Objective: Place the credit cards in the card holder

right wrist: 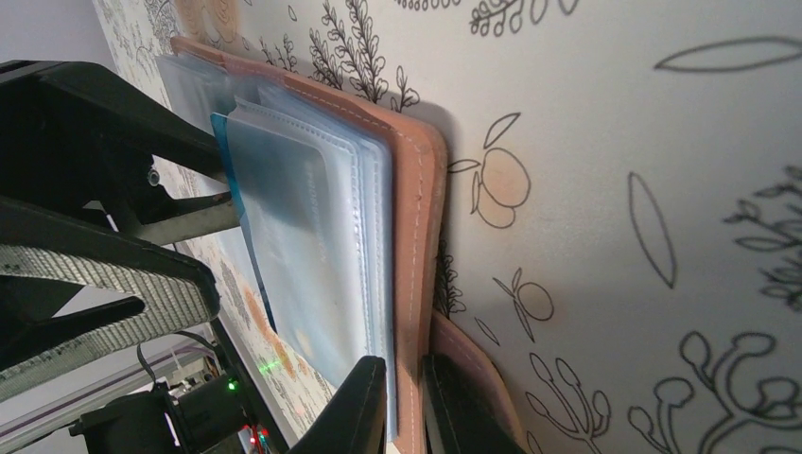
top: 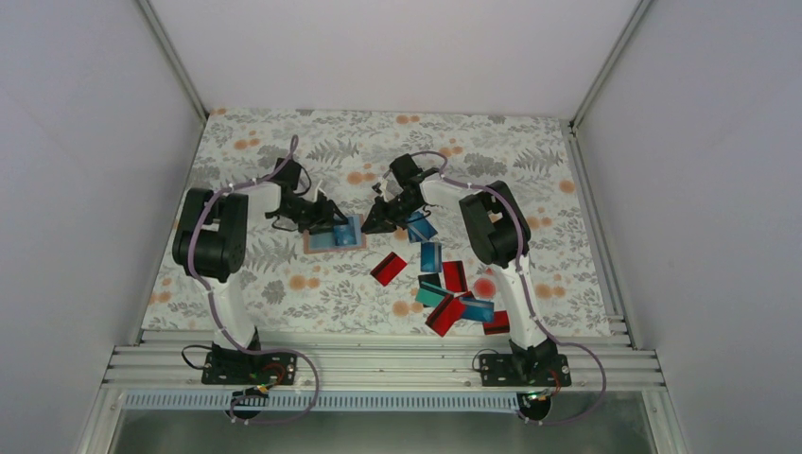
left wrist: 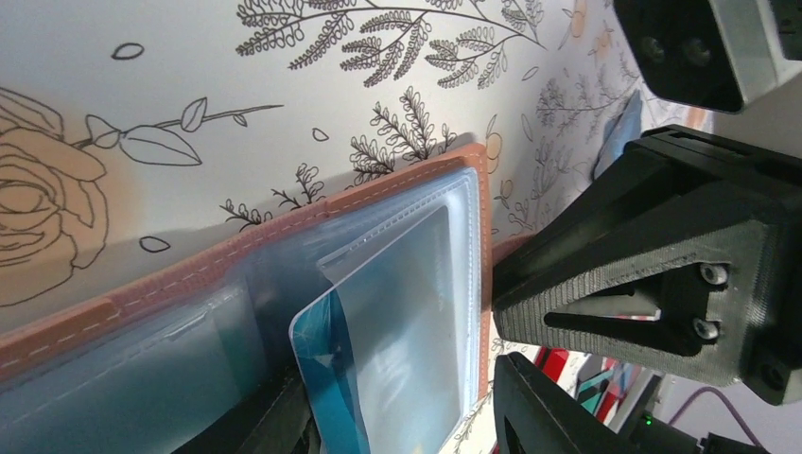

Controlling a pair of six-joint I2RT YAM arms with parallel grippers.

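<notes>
The right fingers (right wrist: 405,409) are nearest, pinched shut on the stitched tan edge of the card holder (right wrist: 416,236). The holder lies open on the flowered table (right wrist: 615,142), its clear sleeves (right wrist: 312,218) facing up. A teal card (left wrist: 331,378) sits partly inside one sleeve of the holder. The left fingers (left wrist: 397,402) stand open by that card; whether they press it cannot be told. The other credit cards (top: 455,276) lie scattered on the table, well apart from the holder on the right arm's side.

White arms (top: 518,303), black joints (top: 210,238), purple cables (top: 315,381), ribbed black jaws
</notes>
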